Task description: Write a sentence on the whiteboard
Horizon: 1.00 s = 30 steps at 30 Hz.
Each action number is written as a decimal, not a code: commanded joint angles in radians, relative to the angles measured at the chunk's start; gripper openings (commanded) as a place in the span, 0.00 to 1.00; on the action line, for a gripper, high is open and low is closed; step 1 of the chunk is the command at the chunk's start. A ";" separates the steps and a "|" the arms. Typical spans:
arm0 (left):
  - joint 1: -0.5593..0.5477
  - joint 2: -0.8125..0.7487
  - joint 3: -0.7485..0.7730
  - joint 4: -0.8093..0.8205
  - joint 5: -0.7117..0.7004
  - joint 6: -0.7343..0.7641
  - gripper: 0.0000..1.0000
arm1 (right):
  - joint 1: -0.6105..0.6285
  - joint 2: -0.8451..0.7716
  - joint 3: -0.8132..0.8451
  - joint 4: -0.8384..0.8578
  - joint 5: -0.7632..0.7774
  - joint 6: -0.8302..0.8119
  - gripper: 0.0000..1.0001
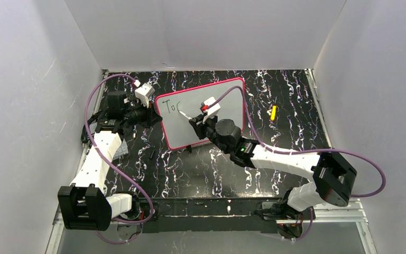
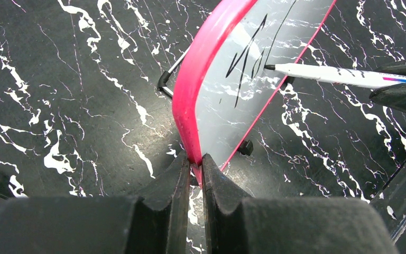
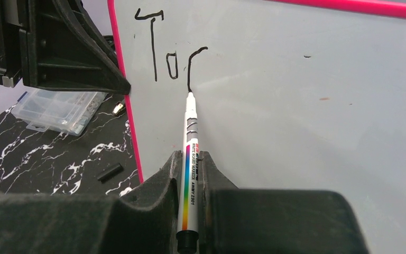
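The whiteboard [image 1: 219,114], light grey with a pink-red frame, stands tilted at the table's middle back. My left gripper [image 1: 150,114] is shut on its left edge; the left wrist view shows the fingers clamped on the pink frame [image 2: 193,106]. My right gripper [image 1: 200,123] is shut on a white marker [image 3: 190,159]. The marker's tip touches the board at the foot of a fresh stroke. The sentence [image 3: 172,50] reads "To" plus a started third letter, in black near the top left corner. It also shows in the top view [image 1: 173,106].
A yellow object [image 1: 273,112] lies on the black marbled table right of the board. A clear plastic box [image 3: 58,108] and a small black cap [image 3: 109,172] lie left of the board. White walls enclose the table on three sides.
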 commanded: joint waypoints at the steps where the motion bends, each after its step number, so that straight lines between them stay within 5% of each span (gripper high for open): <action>1: -0.005 -0.022 -0.008 -0.044 0.012 0.017 0.00 | -0.010 -0.031 0.046 0.058 0.088 -0.039 0.01; 30: -0.006 -0.021 -0.005 -0.045 0.015 0.018 0.00 | -0.013 -0.036 0.062 0.079 0.086 -0.075 0.01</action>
